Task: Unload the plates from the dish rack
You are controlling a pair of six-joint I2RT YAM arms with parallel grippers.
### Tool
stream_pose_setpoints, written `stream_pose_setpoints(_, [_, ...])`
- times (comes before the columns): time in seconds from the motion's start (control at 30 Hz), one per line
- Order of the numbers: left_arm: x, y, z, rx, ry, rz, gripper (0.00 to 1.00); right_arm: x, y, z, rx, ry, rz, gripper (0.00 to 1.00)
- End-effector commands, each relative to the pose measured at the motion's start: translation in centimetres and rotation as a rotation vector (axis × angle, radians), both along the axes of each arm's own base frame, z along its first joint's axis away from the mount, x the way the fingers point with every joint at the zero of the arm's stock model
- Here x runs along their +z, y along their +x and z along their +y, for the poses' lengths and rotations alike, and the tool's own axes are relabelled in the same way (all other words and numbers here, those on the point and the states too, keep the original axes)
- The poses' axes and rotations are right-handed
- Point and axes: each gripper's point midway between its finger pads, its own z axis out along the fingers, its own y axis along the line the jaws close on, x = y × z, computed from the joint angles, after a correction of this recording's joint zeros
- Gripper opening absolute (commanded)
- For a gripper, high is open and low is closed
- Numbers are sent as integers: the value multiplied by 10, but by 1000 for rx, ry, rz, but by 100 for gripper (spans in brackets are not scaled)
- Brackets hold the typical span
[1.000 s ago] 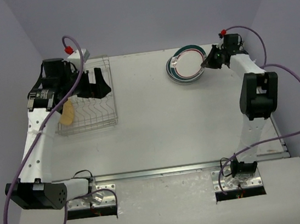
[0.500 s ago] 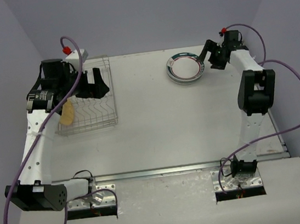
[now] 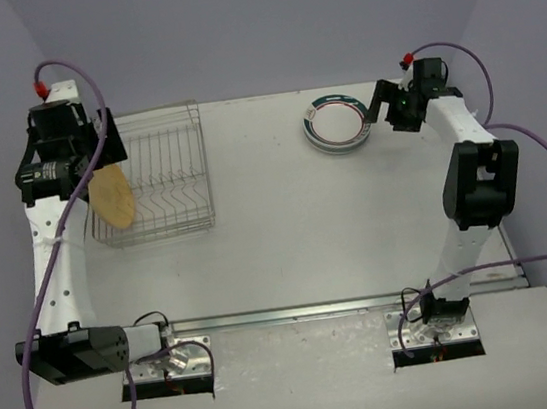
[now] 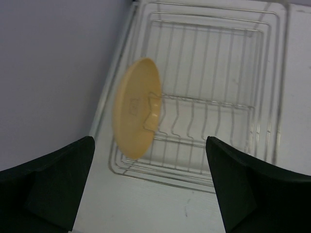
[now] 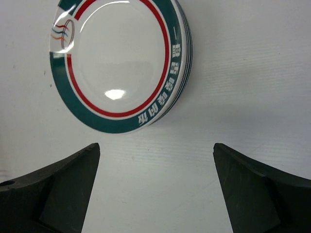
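Note:
The silver wire dish rack [image 3: 171,174] stands at the table's back left. One plain orange-tan plate [image 3: 111,197] stands on edge in its left end; the other slots show bare wire. My left gripper [image 3: 71,162] hangs open above and left of the rack. In the left wrist view the orange plate [image 4: 136,108] and the rack [image 4: 218,104] lie beyond my open left gripper [image 4: 150,189], apart from it. A stack of white plates with teal rims [image 3: 339,123] lies flat at the back right. My right gripper [image 3: 387,111] is open just right of it; the stack [image 5: 119,63] is clear of the right gripper [image 5: 155,189].
A purple wall [image 4: 48,73] runs close along the rack's left side, and more walls close the back and right of the white table [image 3: 307,230]. Both arms' purple cables loop beside them.
My right gripper has opened, let a plate down onto the stack and backed off to the right. My left arm has moved left, toward the rack's left end.

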Motion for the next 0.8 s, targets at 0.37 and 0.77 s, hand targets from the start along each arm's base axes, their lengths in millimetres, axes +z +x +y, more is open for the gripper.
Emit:
stream_pose_setpoints(0.37, [-67,26,89,107,179,281,80,71,-88,86,302,-204,-297,99])
stream_pose_setpoints(0.77, [-115,55,72,-22,5,367,75,71,-107,90,325,-178,-299,99])
